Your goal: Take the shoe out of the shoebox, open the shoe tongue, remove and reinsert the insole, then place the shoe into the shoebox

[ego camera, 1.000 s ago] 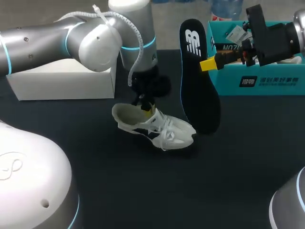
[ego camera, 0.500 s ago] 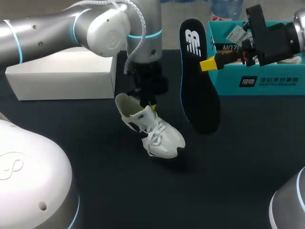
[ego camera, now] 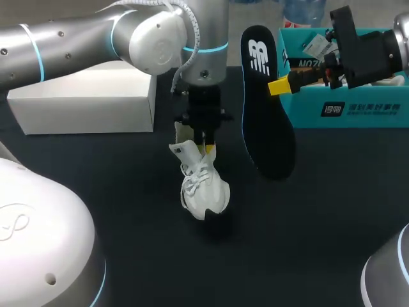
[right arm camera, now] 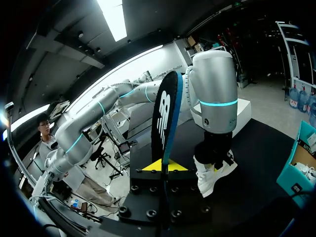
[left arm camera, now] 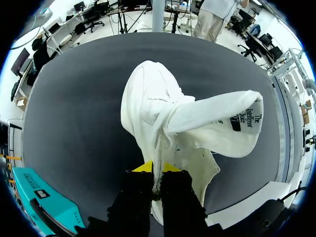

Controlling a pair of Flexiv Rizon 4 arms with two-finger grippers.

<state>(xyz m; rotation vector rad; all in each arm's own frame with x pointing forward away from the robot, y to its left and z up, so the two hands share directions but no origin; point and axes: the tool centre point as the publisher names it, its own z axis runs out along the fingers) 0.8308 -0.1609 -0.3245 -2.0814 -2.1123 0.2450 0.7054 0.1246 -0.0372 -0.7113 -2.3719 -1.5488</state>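
On black insole point(ego camera: 268, 128), white logo point(ego camera: 259, 56)

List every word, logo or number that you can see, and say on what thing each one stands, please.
White logo mark, no readable words: on the black insole, in the right end effector.
White characters on a black label, reading "得物": on the teal shoebox's front wall.
Dark letters above it, partly hidden: "NOZ" can be read.
Small print on the shoe's tongue label: "The Intelligent Choice".
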